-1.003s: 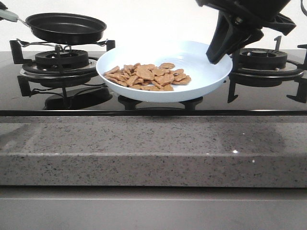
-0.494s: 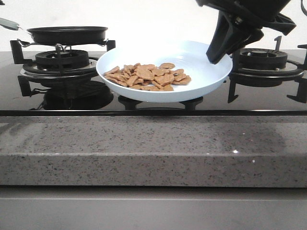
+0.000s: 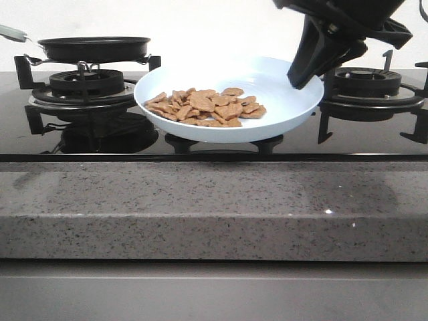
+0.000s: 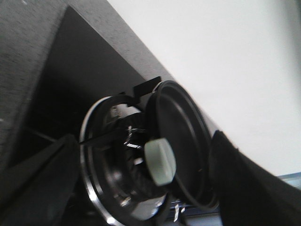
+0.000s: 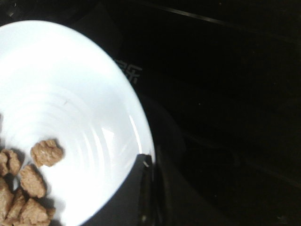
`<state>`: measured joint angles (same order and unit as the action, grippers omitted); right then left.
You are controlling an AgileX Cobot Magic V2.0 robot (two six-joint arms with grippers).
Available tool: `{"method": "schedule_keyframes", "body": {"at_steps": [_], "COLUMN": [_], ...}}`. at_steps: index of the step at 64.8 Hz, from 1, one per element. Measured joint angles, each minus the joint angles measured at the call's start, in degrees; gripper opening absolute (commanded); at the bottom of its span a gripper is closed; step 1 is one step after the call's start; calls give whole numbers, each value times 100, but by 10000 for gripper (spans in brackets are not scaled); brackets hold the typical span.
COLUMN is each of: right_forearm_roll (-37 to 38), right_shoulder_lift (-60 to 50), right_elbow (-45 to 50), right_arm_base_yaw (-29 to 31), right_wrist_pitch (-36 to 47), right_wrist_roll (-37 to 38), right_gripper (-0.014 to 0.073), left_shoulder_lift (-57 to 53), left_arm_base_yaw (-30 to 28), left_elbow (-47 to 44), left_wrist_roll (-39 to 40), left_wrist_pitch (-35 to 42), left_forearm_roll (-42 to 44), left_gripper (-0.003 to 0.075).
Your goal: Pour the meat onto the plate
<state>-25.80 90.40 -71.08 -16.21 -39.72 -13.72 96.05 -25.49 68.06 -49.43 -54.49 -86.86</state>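
Right arm low, left arm out wide

Black right gripper [image 3: 302,75] angles downward, jaws pinched together; black left gripper [image 4: 141,188] fingers spread wide apart.

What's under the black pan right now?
The pan sits on the left burner's grate, seen in both views. Whether anything remains inside the pan is hidden from the front.

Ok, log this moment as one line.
meat: on plate | pan: empty, on left burner | right tool: shut on plate rim | left tool: by pan handle, grip unclear
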Motion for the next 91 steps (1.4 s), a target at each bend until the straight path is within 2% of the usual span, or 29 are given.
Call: {"method": "schedule_keyframes", "body": {"at_steps": [10, 18, 25, 35, 51, 62, 81, 91], "right_forearm_roll": [0, 0, 0, 0, 0, 0, 0, 0], "right_shoulder_lift": [0, 0, 0, 0, 0, 0, 0, 0], "right_elbow": [0, 0, 0, 0, 0, 0, 0, 0], "right_arm_base_yaw": [0, 0, 0, 0, 0, 0, 0, 0], "right_wrist_pitch": [0, 0, 0, 0, 0, 0, 0, 0], "right_wrist_roll": [0, 0, 0, 0, 0, -4, -4, -4], "right_gripper": [-60, -60, -60, -60, -60, -60, -60, -60], "left_shoulder_lift": [-735, -1494, -2172, -2778, -3462, -4050, -4875, -5134], "left_arm_base_yaw": [-58, 158, 635, 1631, 2853, 3273, 3326, 3326], "left_elbow": [0, 0, 0, 0, -272, -968, -1917, -2107], "left_wrist_roll": [269, 740, 1104, 1770, 3268, 3564, 3601, 3601], "left_wrist_pitch": [118, 471, 749, 813, 813, 802, 767, 755], "left_forearm_roll": [1266, 2433, 3253, 4497, 6629, 6974, 6972, 6985], "left_gripper": [554, 554, 536, 513, 513, 513, 513, 513]}}
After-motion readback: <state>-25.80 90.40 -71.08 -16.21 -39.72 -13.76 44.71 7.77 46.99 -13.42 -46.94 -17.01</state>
